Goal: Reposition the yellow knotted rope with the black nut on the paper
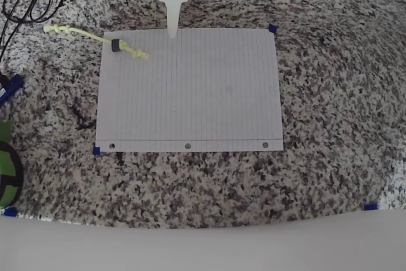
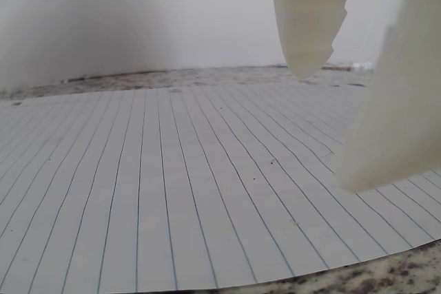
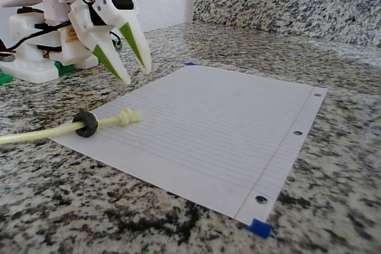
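Where the fixed view comes closest, at its lower left, the yellow knotted rope [image 3: 41, 133] lies with the black nut [image 3: 87, 124] ringed around it, one knotted end (the short one) resting on the corner of the paper [image 3: 208, 129] while the rest trails off onto the granite counter [image 3: 333, 206]. Farther back, at upper left, my claw [image 3: 138, 77] hangs spread and empty just above the paper's edge, near the nut but apart from it.

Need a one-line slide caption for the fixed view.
Open gripper hovers above paper; yellow knotted rope with black nut crosses its corner.
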Available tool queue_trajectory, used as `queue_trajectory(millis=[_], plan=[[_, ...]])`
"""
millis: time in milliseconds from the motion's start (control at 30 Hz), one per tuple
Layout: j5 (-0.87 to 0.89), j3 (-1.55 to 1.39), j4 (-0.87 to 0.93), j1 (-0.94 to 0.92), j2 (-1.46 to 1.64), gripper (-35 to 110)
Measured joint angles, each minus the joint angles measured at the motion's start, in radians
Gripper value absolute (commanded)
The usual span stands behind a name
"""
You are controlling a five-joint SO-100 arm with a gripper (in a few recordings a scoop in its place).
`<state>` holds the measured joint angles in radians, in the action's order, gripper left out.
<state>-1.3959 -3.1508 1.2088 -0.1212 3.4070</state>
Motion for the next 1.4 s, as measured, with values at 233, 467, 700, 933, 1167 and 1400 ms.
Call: queue_trajectory(millis=[233,467,700,933,1167,1400], plan=[[0.000,0.000,0.000,0.000,0.000,44],[0.000,0.008,0.000,0.000,0.000,44],[0.000,0.067,-0.015,0.000,-0.012,44],[0.000,0.087,-0.054,-0.023,-0.098,44],[0.000,0.178,-0.140,-0.060,-0.275,44],[0.000,0.301,-0.222,-0.092,-0.509,44]])
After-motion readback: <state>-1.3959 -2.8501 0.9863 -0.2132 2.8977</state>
